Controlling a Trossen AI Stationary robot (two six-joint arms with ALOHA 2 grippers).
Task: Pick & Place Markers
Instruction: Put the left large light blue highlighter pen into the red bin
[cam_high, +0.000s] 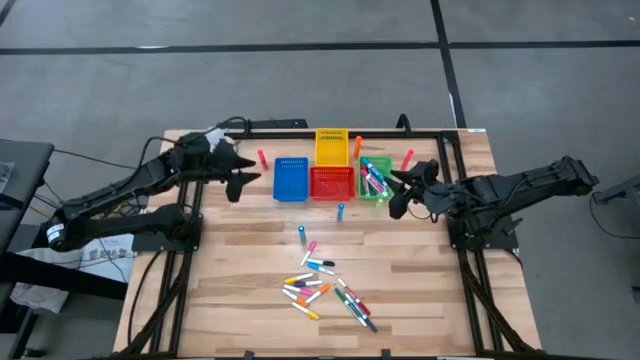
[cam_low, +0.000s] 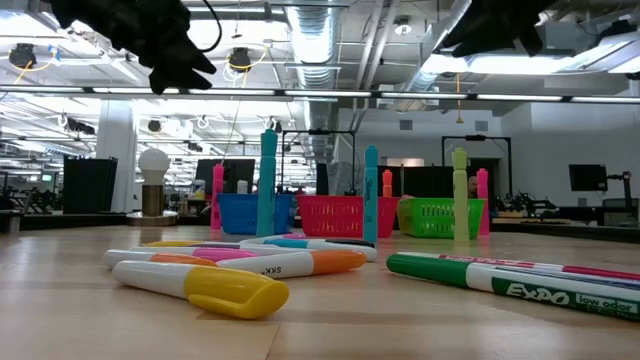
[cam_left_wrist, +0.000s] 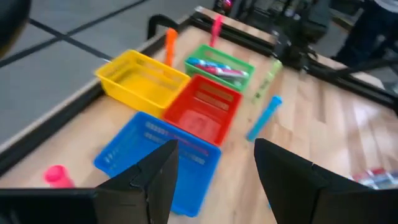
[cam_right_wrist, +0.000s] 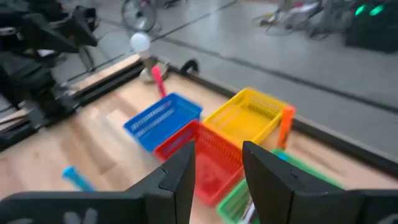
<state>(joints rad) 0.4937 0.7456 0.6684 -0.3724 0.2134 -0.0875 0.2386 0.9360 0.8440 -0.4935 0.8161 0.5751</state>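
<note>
Both grippers, left gripper and right gripper, hang on either side of the bins with open, empty fingers, while the markers lie piled at the table's near edge, so I think one arm must next reach down there to pick.

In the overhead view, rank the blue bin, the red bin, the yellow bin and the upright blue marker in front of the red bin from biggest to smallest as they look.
1. Blue bin, red bin and yellow bin: these look about alike, so I won't rank them.
2. Upright blue marker: clearly the smallest.
</note>
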